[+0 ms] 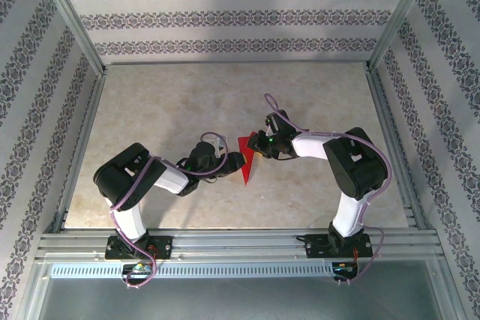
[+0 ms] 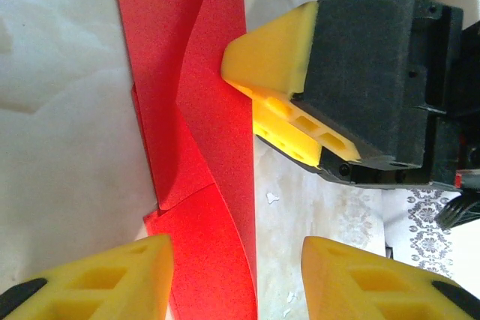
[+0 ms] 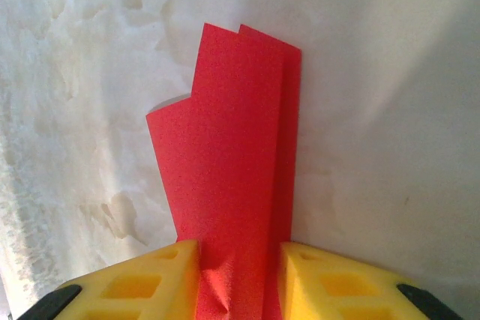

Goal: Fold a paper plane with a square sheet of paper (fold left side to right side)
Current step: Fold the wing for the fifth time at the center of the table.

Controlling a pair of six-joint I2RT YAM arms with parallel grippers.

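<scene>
So, top cam first. My left arm [image 1: 139, 177] is folded low at the elbow and reaches toward 3 o'clock. That puts the left claw [image 1: 233, 162] on the 9 o'clock side of the paper plane [image 1: 246, 161]. The right arm [image 1: 352, 166] comes up off its base, bends hard and stretches toward 9 o'clock, so the right claw [image 1: 259, 151] meets the paper from about 2 o'clock. The plane lies flat near the middle of the counter [image 1: 165, 103], with its point toward 6 o'clock.

The left claw is open. On its wrist cam the two yellow fingers [image 2: 112, 279] stand well apart, with the end of the paper running up between them. The 3 o'clock finger is clear of the paper, so nothing is gripped.

The right claw is clamped on the plane. Its wrist cam has the red strip squeezed between both fingers, with a small crumple right at the pinch.

Materials: the paper is thin, matte and bright red. It's layered in overlapping flaps with sharp creases, and the corners are stepped at the far end. The fingers are blocky yellow plastic with hollow pockets, mounted on black bodies. The counter is pale and marbled, kind of a stone look.
</scene>
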